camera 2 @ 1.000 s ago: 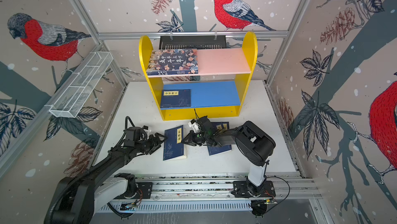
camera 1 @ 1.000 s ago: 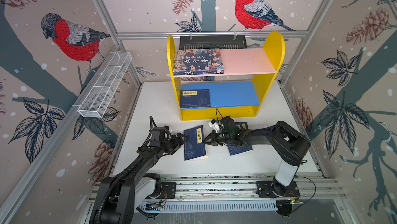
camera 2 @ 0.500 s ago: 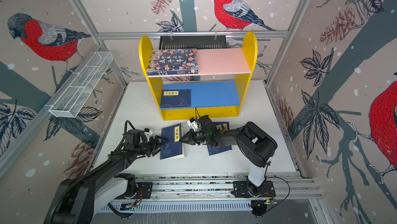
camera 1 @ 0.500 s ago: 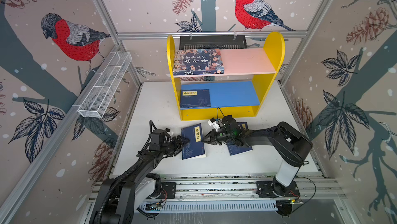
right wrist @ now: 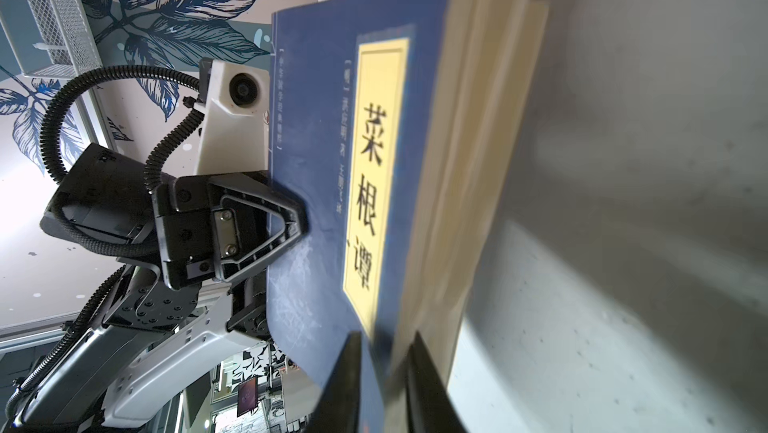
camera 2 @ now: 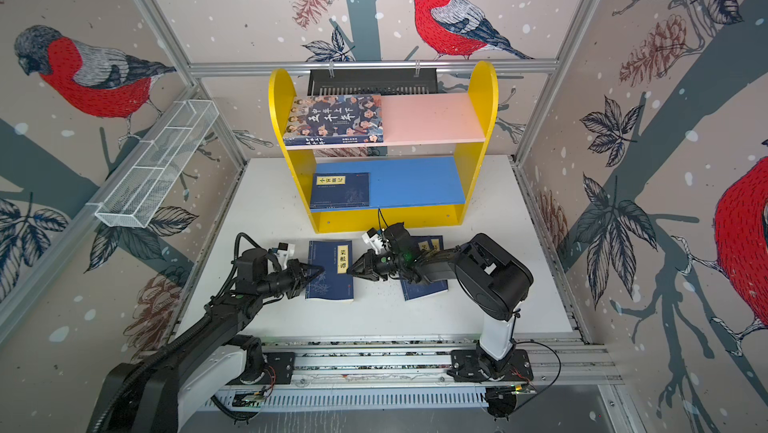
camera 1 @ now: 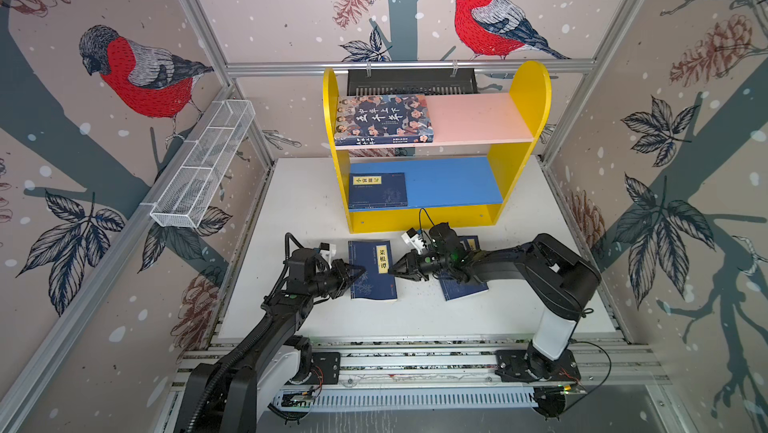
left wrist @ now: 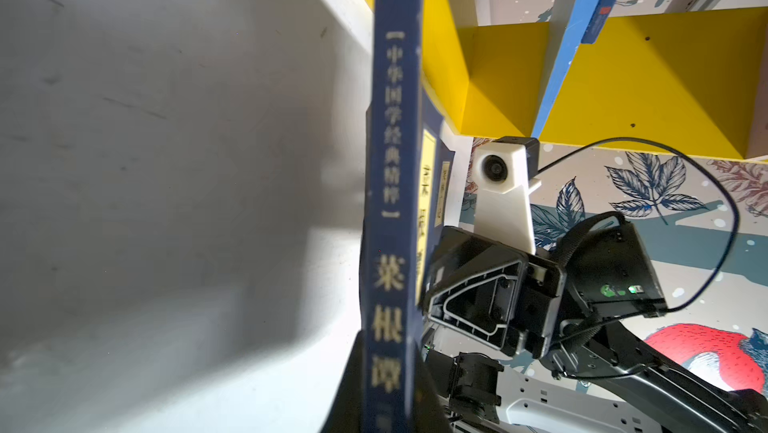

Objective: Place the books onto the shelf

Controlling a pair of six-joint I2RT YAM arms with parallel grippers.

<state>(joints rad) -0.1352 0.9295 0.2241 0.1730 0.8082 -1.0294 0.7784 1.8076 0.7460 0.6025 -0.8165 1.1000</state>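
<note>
The left gripper (camera 1: 353,275) is clamped on the left edge of the navy book (camera 1: 372,271), just on the near side of the shelf (camera 1: 424,219). The right gripper (camera 1: 395,269) has its jaws slightly apart at the right edge. This looks like the pickup step; next the book needs a regrasp before it goes to the shelf.

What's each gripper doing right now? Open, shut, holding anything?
Left gripper: shut on the spine edge of the navy book.
Right gripper: straddles the same book's page edge; gripping or loose cannot be told.
</note>
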